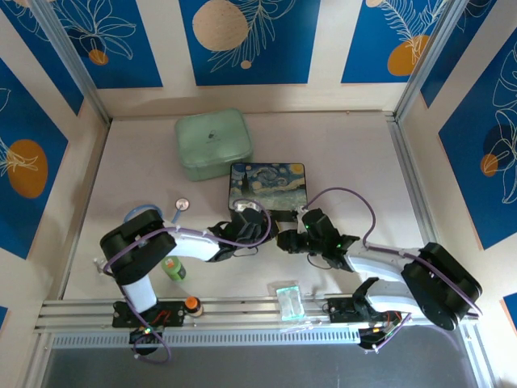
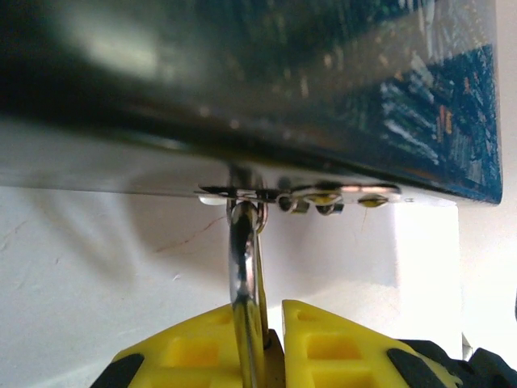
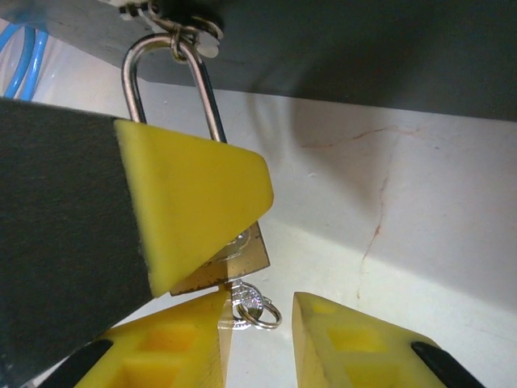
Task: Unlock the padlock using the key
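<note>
Padlock (image 3: pixel 246 257), small and brass, hangs by its thin steel shackle (image 3: pixel 129 81) from the clasp (image 2: pixel 299 196) on the starry-night box (image 1: pixel 266 184), just above the bench (image 3: pixel 420 242). My left jaws are clamped shut on its body, steadying it. The key (image 3: pixel 245 297) sits at the keyhole underneath, its little ring (image 3: pixel 266 315) dangling. My right jaws stand apart on either side of that key, not pinching it. I judge both pieces rigid, light and slick. The thin key could twist out, so I should pinch its flat head squarely, close to the lock, and turn gently.
</note>
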`<action>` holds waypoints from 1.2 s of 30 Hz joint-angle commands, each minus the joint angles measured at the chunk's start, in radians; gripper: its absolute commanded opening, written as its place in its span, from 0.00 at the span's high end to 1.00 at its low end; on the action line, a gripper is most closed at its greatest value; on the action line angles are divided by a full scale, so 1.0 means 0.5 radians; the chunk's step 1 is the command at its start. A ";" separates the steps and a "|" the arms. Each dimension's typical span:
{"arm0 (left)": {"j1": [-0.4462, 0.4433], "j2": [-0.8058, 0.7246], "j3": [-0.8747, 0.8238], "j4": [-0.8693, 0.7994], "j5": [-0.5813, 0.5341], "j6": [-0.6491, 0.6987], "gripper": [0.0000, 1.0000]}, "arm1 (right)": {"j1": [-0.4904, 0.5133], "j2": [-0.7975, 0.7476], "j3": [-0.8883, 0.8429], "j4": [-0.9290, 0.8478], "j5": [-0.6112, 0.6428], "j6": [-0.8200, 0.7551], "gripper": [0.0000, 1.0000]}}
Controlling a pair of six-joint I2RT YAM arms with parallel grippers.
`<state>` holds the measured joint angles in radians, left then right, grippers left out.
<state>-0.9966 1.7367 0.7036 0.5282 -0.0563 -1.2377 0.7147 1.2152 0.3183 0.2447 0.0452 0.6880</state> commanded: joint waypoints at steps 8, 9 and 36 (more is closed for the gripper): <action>-0.001 -0.022 0.000 0.182 0.137 -0.179 1.00 | 0.271 -0.005 0.066 -0.209 0.404 -0.292 0.72; -0.001 -0.021 -0.001 0.186 0.137 -0.180 1.00 | 0.304 -0.004 0.068 -0.203 0.440 -0.306 0.71; -0.010 -0.027 -0.078 0.238 0.177 -0.226 1.00 | 0.103 -0.037 0.020 0.118 0.319 -0.199 0.74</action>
<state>-0.9939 1.7367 0.6903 0.6014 -0.0494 -1.2865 0.8242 1.2190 0.3531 0.2108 0.2844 0.5407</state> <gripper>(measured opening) 0.136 0.268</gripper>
